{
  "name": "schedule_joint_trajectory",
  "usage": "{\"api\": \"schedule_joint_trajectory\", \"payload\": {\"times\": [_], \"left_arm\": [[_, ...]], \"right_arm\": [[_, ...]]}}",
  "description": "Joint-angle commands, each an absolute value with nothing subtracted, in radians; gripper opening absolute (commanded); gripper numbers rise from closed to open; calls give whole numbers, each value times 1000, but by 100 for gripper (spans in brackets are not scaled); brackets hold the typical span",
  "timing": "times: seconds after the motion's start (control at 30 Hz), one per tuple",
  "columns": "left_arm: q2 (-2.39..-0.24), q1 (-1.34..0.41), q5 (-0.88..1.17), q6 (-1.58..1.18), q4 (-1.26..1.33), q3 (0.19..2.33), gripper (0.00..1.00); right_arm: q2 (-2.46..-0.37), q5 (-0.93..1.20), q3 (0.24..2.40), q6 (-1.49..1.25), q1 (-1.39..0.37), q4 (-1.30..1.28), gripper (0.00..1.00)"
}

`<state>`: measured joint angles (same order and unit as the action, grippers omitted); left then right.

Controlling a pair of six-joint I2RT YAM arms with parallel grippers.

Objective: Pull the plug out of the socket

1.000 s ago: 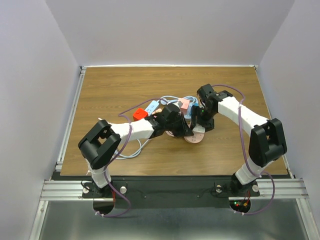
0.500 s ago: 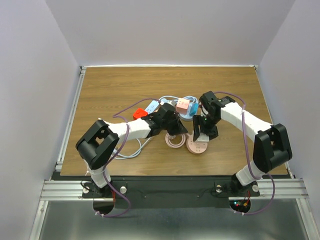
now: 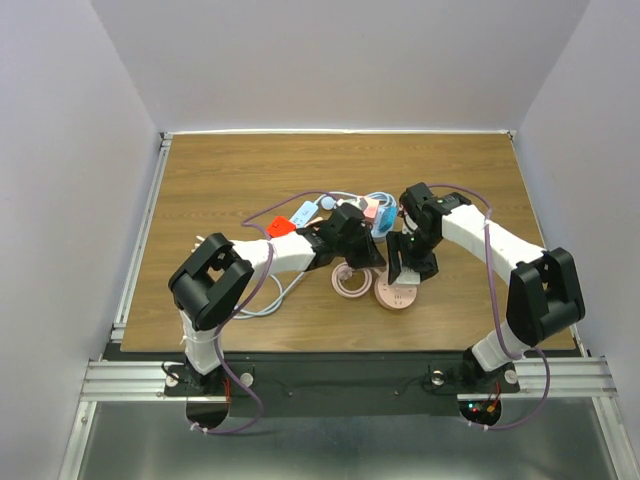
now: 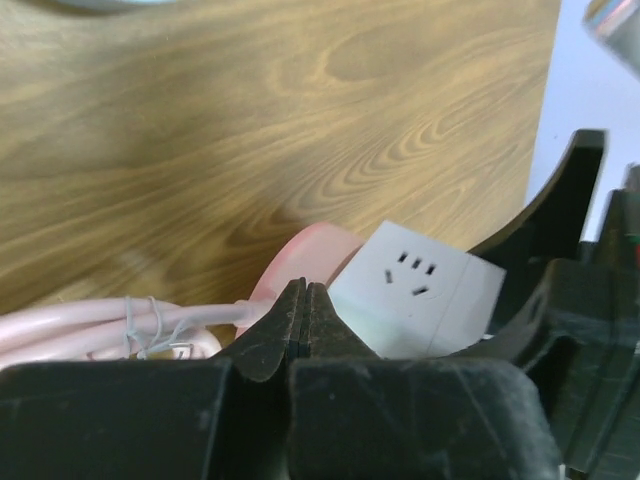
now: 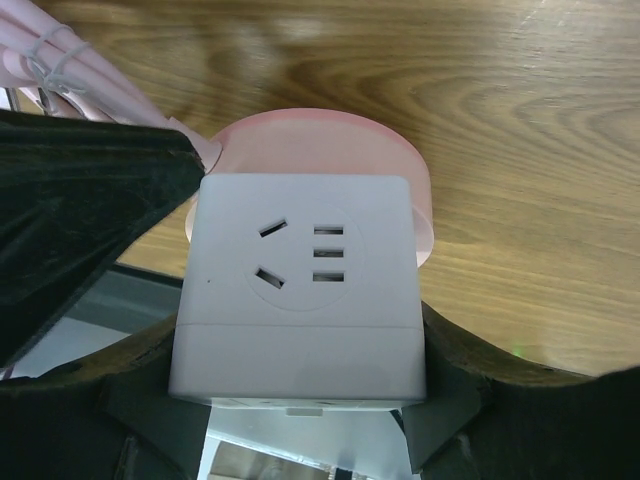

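Observation:
A white cube plug sits between the fingers of my right gripper, which is shut on its sides. Right behind it is the round pink socket; whether the two still touch is hidden. From above, the socket lies on the table under my right gripper. My left gripper is shut with nothing visible between its tips. It rests by the socket's rim, where the pink cable comes out. The white plug shows just to its right.
A pink cable coil lies left of the socket. Behind the grippers lie a red plug, a light-blue strip, a pink cube on a blue round socket, and white cables.
My right gripper has moved with the white plug and the pink socket toward the front of the table. My left gripper has shifted slightly and stays at the socket's left side.

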<state>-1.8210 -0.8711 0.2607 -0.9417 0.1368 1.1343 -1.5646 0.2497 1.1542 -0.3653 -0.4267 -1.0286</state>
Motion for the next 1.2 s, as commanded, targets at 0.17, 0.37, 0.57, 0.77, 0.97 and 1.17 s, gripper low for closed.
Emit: {"api": "schedule_joint_trajectory", "payload": {"times": [0.17,0.37,0.57,0.77,0.97,1.17], "left_arm": [[-1763,-911,287,-940,167,1114,0],[-1770,-916,301,-936,178,1104,0],[-1853,-943,304,-908,99,1185,0],[-2003,-942,295,-884,48,1230,0],[-2118,-942,284,-841,22,1296,0],[-2247,-943,313,-824,2,1338,0]], "right_arm": [[-1591,230,1235,-379,-434,-1009,0],[-1601,245,1239,-374,-434,-1003,0],[-1603,278,1241,-368,-436,-997,0],[-1591,298,1247,-364,-434,-997,0],[-1580,353,1230,-357,-434,-982,0],[-1556,351,1262,-373,-436,-979,1]]}}
